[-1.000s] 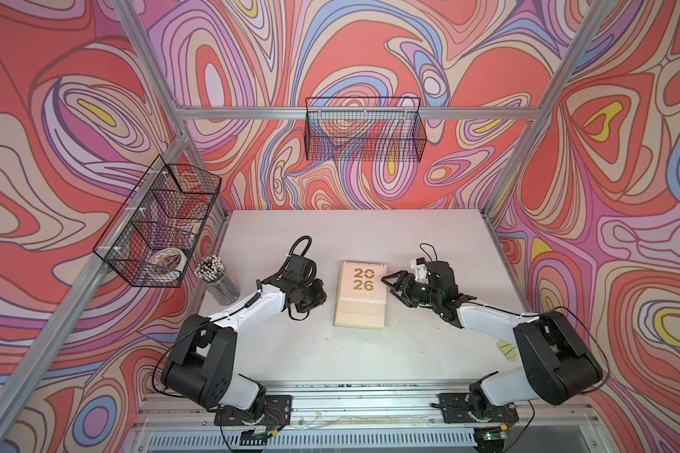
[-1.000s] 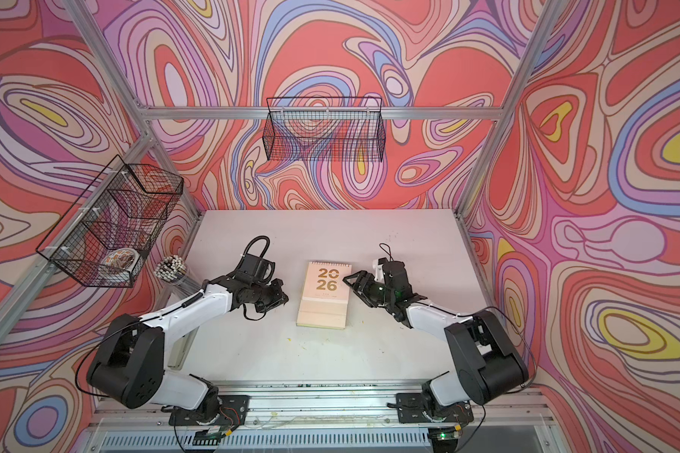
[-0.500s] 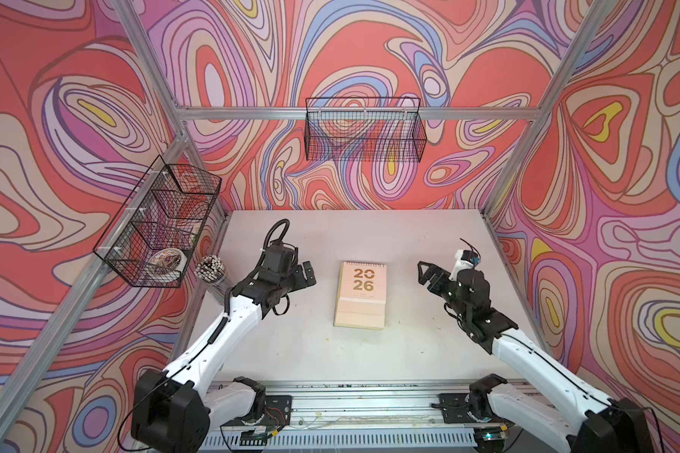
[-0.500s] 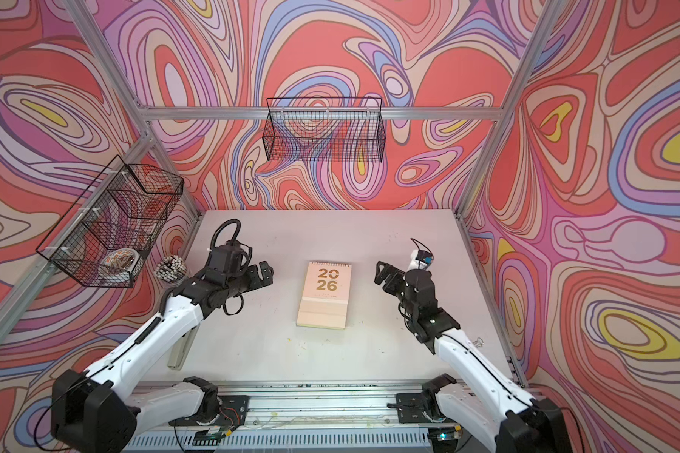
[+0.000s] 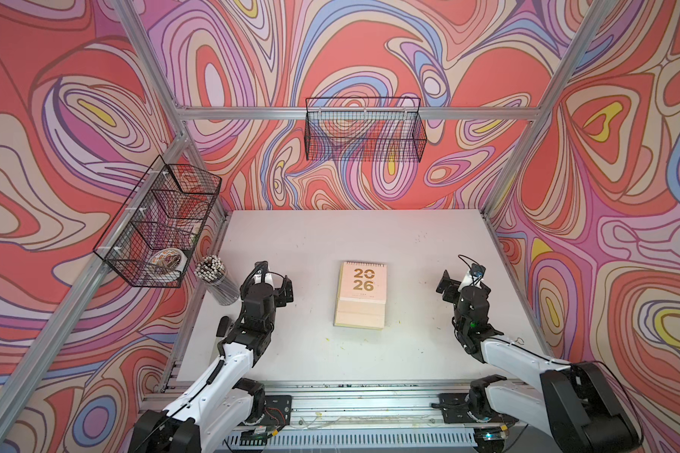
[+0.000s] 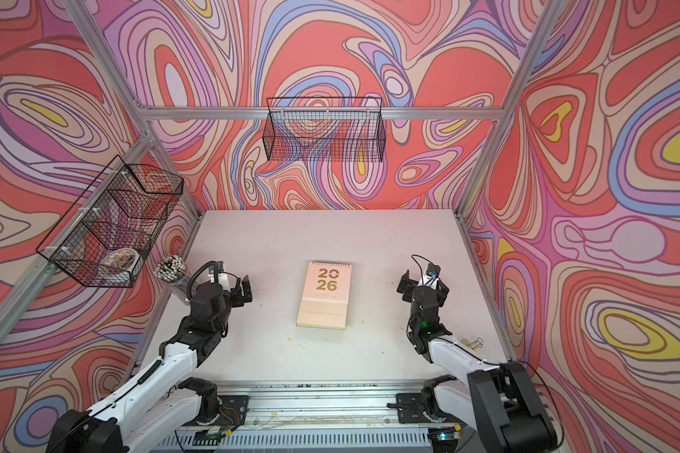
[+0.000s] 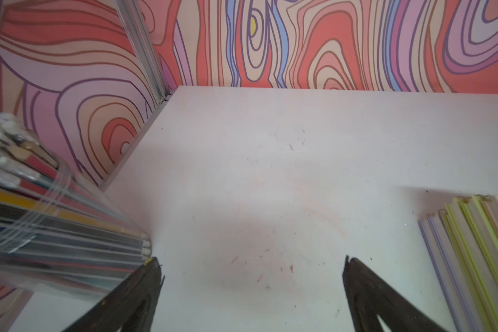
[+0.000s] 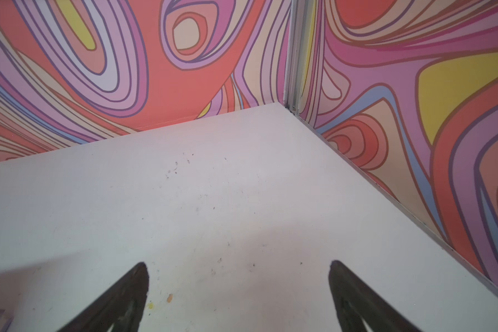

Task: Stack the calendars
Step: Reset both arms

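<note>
**Clerk:** Top views, item one?

**Keeper:** Calendars (image 5: 361,295): one squared pile on the table (image 5: 311,235). The peach cover with gold 2026 is uppermost and the spiral edge faces the far wall. The long axis runs from the rail side to that wall. Entered alike in both top views.

**Clerk:** Pincers?

**Keeper:** Left pincer (image 5: 286,289): jaws wide apart, empty, near the pencil jar (image 5: 216,280). Right pincer (image 5: 448,285): jaws wide apart, empty. The pile lies between them, inward from each and well apart from both. Neither arm is clearly nearer.

**Clerk:** Left wrist view?

**Keeper:** Left pincer (image 7: 250,258): fingers spread, bare table between them. Calendars (image 7: 477,258) lie off its inner finger, with lavender and lime edges layered under the peach. The count is not certain. Pencil jar (image 7: 55,224) is just beside the outer finger.

**Clerk:** Right wrist view?

**Keeper:** Right pincer (image 8: 237,264): fingers spread, nothing held. A sliver of layered edges is barely in frame. It is probably the pile, but too small to be sure.

**Clerk:** Standing of the job?

**Keeper:** Judged done, since no loose calendar is in view. Any squaring nudge would come sideways against a long edge, from either arm.
</note>
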### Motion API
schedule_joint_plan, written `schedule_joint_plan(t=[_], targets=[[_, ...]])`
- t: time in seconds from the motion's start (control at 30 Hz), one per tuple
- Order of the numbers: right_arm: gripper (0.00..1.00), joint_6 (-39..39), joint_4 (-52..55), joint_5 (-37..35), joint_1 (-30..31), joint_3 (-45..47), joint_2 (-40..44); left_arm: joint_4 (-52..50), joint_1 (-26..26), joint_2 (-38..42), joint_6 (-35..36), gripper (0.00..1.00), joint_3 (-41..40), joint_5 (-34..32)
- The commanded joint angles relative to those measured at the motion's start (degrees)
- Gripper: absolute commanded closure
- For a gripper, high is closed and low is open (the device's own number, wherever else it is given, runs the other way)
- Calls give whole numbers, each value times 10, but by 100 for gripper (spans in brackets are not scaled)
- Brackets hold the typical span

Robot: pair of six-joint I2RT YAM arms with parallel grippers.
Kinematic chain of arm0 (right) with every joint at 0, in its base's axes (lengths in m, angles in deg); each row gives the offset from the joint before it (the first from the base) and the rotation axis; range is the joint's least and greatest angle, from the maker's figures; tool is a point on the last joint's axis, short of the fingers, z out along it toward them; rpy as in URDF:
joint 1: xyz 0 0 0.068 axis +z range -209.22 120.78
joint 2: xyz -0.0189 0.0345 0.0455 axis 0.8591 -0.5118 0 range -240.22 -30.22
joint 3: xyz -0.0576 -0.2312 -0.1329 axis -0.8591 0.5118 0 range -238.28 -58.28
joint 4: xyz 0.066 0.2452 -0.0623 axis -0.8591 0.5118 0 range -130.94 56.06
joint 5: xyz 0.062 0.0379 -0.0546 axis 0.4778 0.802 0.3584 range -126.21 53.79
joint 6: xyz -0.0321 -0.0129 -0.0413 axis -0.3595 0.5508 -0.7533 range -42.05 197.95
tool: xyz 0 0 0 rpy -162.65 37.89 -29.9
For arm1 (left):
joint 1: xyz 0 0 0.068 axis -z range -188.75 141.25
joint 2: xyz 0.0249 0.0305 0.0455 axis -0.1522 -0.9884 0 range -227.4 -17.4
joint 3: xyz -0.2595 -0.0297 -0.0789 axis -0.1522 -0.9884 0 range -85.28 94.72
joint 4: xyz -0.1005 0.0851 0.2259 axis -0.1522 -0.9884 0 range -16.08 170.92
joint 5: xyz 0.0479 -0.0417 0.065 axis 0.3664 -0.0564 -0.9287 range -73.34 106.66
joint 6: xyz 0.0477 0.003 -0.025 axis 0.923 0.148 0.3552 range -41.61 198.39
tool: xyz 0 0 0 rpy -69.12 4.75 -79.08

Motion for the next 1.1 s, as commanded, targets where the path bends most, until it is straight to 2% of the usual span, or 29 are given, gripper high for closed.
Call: schedule_joint_plan(t=[0.0, 0.1, 0.17, 0.27, 0.43, 0.5, 0.6, 0.7, 0.77, 0.8, 0.87, 0.93, 1.07], targets=[[2, -1, -137, 44, -29, 12, -58, 124, -11, -32, 38, 0, -12, -26], [2, -18, -207, 65, -41, 12, -120, 197, -18, -86, 54, 0, -30, -32], [2, -35, -222, 65, -43, 19, -121, 256, -22, -119, 66, 0, -46, -41], [1, -78, -332, 54, -51, 44, -160, 331, -36, -153, 68, 0, -70, -34], [2, -68, -443, 67, -66, 32, -275, 380, -48, -206, 80, 0, -79, -14], [1, -71, -408, 97, -66, 25, -261, 410, -49, -234, 81, 0, -83, -1], [2, -79, -446, 123, -69, 29, -287, 474, -51, -301, 89, 0, -90, 26], [1, -83, -430, 130, -71, 7, -309, 563, -52, -381, 100, 0, -90, 31], [1, -75, -397, 125, -72, 2, -299, 465, -58, -342, 90, 0, -70, 54], [1, -78, -418, 124, -73, 3, -308, 448, -63, -343, 90, 0, -61, 70], [2, -74, -390, 122, -73, -3, -298, 456, -64, -363, 91, 0, -46, 46], [2, -72, -340, 114, -73, -25, -293, 382, -67, -348, 58, 0, -22, -3], [1, -69, -214, 122, -76, -86, -284, 372, -70, -354, 60, 0, -10, 5]])
